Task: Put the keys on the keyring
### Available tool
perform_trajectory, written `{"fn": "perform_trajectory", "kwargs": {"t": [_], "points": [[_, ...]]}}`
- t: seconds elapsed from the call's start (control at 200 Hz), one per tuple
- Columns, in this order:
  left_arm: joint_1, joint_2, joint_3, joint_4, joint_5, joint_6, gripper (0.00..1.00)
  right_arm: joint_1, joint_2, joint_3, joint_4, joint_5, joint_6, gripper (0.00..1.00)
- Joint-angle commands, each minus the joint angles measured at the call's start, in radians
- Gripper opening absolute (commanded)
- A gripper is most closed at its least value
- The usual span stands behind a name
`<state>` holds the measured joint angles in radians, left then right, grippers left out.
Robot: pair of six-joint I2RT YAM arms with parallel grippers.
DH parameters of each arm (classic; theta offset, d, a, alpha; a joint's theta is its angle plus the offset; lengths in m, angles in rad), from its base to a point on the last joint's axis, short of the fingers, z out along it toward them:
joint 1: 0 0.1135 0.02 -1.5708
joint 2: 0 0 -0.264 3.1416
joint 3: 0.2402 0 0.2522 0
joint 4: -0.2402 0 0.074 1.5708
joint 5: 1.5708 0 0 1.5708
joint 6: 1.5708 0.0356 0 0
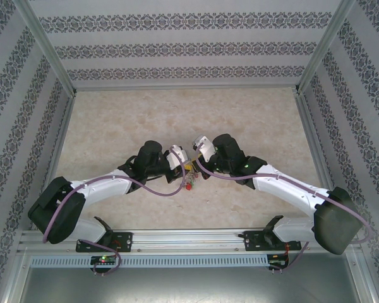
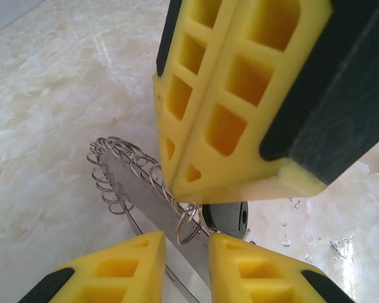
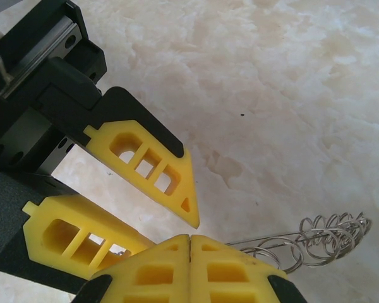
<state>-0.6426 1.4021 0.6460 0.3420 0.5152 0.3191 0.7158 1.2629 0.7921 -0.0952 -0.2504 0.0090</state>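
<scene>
Keyring (image 2: 142, 167) — black key (image 2: 229, 218) just beside

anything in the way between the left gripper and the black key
Nothing visible. The black key head lies just past the open left gripper; the right gripper, shut on the keyring, crowds it from above.
</scene>
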Motion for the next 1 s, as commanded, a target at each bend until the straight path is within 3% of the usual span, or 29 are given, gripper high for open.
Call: {"fn": "perform_trajectory", "kwargs": {"t": [0.0,0.29,0.724,0.994], "points": [[-0.012,0.018,0.032,-0.011,0.016,0.022,0.25,0.004,-0.026,0.024,0.023,-0.007,0.005,0.00],[-0.013,0.018,0.039,-0.009,0.003,0.026,0.19,0.004,-0.029,0.018,0.018,-0.014,-0.003,0.00],[-0.012,0.038,0.045,0.000,0.015,0.018,0.22,0.002,-0.035,0.013,0.028,-0.026,-0.001,0.00],[-0.012,0.047,0.054,0.018,0.020,0.019,0.18,0.002,-0.037,0.005,0.029,-0.033,0.003,0.00]]}}
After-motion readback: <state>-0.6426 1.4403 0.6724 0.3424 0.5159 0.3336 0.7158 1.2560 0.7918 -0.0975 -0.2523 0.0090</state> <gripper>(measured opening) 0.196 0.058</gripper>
